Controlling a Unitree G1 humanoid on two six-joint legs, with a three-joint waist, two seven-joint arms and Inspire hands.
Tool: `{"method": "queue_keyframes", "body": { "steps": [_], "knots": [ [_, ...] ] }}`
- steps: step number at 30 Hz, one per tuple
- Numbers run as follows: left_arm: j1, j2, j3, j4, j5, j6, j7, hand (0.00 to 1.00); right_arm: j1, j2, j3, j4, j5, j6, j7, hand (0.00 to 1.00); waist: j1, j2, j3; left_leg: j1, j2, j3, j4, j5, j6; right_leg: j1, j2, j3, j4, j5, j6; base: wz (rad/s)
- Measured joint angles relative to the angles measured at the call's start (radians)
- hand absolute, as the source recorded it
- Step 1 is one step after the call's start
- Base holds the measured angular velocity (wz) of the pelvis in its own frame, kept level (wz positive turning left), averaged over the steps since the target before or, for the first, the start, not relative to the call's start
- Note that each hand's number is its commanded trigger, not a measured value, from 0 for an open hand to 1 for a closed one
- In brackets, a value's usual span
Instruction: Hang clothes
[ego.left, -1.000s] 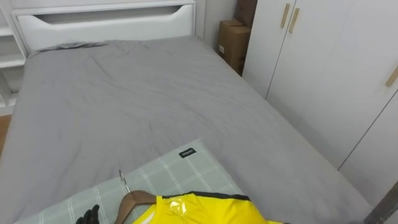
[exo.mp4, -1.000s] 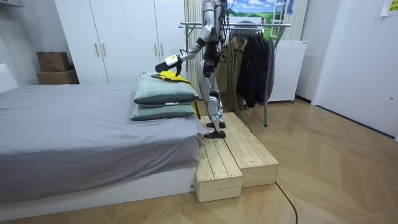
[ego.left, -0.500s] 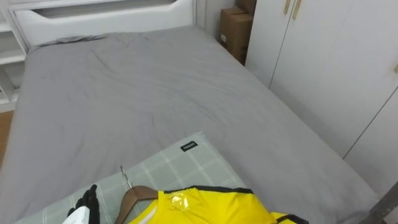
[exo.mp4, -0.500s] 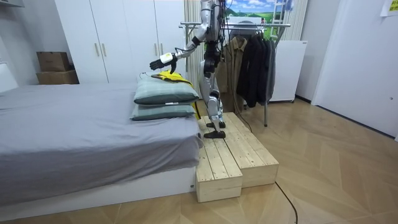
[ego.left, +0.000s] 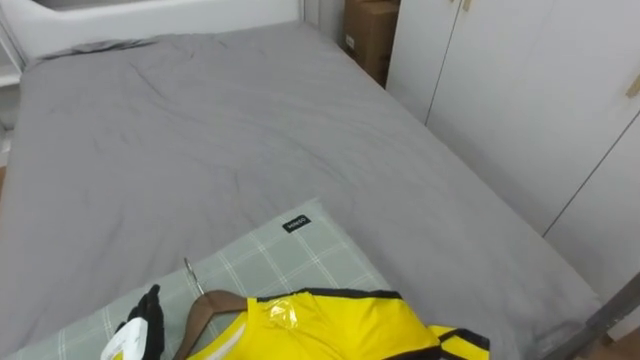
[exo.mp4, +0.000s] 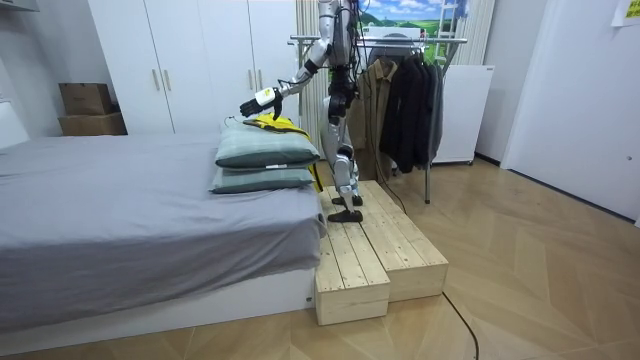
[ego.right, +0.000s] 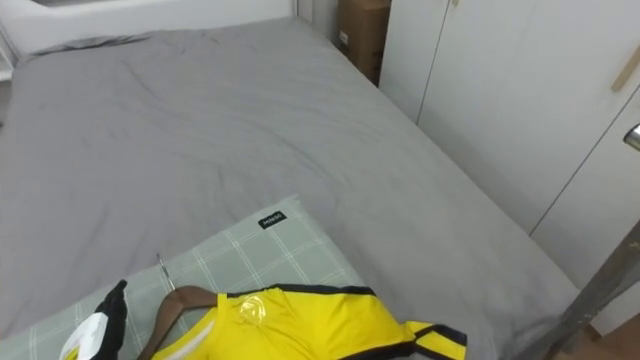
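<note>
The robot stands on a wooden platform (exo.mp4: 372, 250) at the end of the bed, with its left hand (ego.left: 143, 322) stretched out over the stacked pillows. The fingers are straight and apart and hold nothing. They lie just beside the wooden hanger (ego.left: 210, 308); whether they touch it cannot be made out. The right hand (exo.mp4: 342, 102) sits close to the robot's body in the room view, too small to say how it is set.

The yellow garment (ego.left: 330, 325) is already threaded on the hanger and lies flat on the top checked pillow (ego.left: 300, 255). It looks thin, glossy and light, so it would likely slide or bunch if gripped by the cloth. The hanger is the stiff part and probably the better hold: at the bare wooden shoulder or neck, just below the metal hook (ego.left: 193, 276), which must stay free for the rail. The soft pillow will give under any downward press.

Beyond lie the grey bed (ego.left: 200, 130), a cardboard box (ego.left: 368, 30) and white wardrobe doors (ego.left: 520, 100). The clothes rack (exo.mp4: 400, 40) stands behind the robot.
</note>
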Motion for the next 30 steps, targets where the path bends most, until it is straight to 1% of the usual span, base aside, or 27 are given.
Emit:
{"method": "queue_keyframes", "body": {
  "steps": [3, 7, 9, 11, 13, 15, 18, 21, 28, 30],
  "knots": [
    [-0.008, 0.000, 0.001, 0.023, -0.025, -0.002, -0.004, 0.00, -0.001, 0.000, 0.001, 0.002, 0.000, 0.000, 0.001, 0.00, 0.001, -0.002, 0.0016, -0.002, 0.001, 0.006, 0.000, 0.000, 0.000, -0.004, 0.001, 0.007, 0.000, 0.000, 0.000, -0.07],
    [-0.015, 0.000, 0.003, 0.046, -0.034, -0.002, -0.034, 0.00, -0.009, 0.002, 0.008, 0.004, 0.000, 0.002, 0.001, 0.00, 0.000, -0.008, 0.0051, -0.003, 0.002, 0.014, -0.001, 0.000, 0.000, -0.008, 0.002, 0.014, 0.000, 0.002, 0.000, -0.07],
    [-0.026, 0.000, 0.003, 0.069, -0.035, -0.002, -0.058, 0.00, -0.014, 0.004, 0.009, 0.004, -0.001, 0.003, 0.006, 0.00, 0.000, -0.014, 0.0086, -0.005, 0.002, 0.014, 0.000, 0.000, 0.000, -0.011, 0.002, 0.014, 0.000, 0.003, 0.000, 0.00],
    [-0.041, -0.001, 0.003, 0.098, -0.035, -0.002, -0.073, 0.00, -0.017, 0.006, 0.013, 0.009, -0.001, 0.004, 0.010, 0.00, 0.000, -0.018, 0.0096, -0.009, 0.002, 0.014, 0.000, 0.000, 0.000, -0.014, 0.002, 0.015, 0.001, 0.004, 0.000, 0.00],
    [-0.051, -0.006, 0.003, 0.125, -0.035, -0.002, -0.090, 0.00, -0.020, 0.007, 0.018, 0.010, -0.003, 0.004, 0.011, 0.00, 0.000, -0.020, 0.0085, -0.010, 0.001, 0.014, 0.000, 0.000, 0.000, -0.016, 0.002, 0.016, 0.000, 0.005, 0.001, 0.00],
    [-0.051, -0.015, 0.003, 0.130, -0.037, -0.002, -0.112, 0.00, -0.020, 0.010, 0.019, 0.010, -0.004, 0.004, 0.011, 0.00, 0.001, -0.025, 0.0069, -0.013, 0.001, 0.015, 0.000, 0.000, 0.000, -0.021, 0.002, 0.020, 0.001, 0.006, 0.001, -0.02],
    [-0.051, -0.018, 0.003, 0.130, -0.058, -0.002, -0.130, 0.00, -0.023, 0.015, 0.025, 0.010, -0.004, 0.002, 0.009, 0.00, 0.001, -0.030, 0.0059, -0.019, 0.003, 0.022, 0.000, 0.000, 0.000, -0.028, 0.003, 0.023, 0.001, 0.008, 0.001, -0.06],
    [-0.057, -0.018, 0.007, 0.148, -0.065, -0.005, -0.131, 0.00, -0.032, 0.018, 0.029, 0.012, -0.007, 0.001, 0.007, 0.00, 0.002, -0.033, 0.0049, -0.019, 0.004, 0.024, 0.000, 0.000, 0.000, -0.028, 0.003, 0.024, 0.001, 0.008, 0.001, -0.01],
    [-0.057, -0.021, 0.009, 0.153, -0.075, -0.007, -0.131, 0.00, -0.035, 0.021, 0.039, 0.013, -0.007, 0.001, 0.007, 0.00, 0.002, -0.042, 0.0040, -0.022, 0.005, 0.025, 0.000, 0.000, 0.000, -0.031, 0.004, 0.022, 0.001, 0.008, 0.001, 0.00],
    [-0.058, -0.021, 0.010, 0.162, -0.075, -0.015, -0.128, 0.00, -0.036, 0.024, 0.040, 0.013, -0.007, 0.001, 0.001, 0.00, 0.005, -0.043, 0.0035, -0.022, 0.005, 0.024, 0.000, 0.000, 0.000, -0.032, 0.004, 0.023, 0.001, 0.009, 0.001, 0.00]
  ]
}}
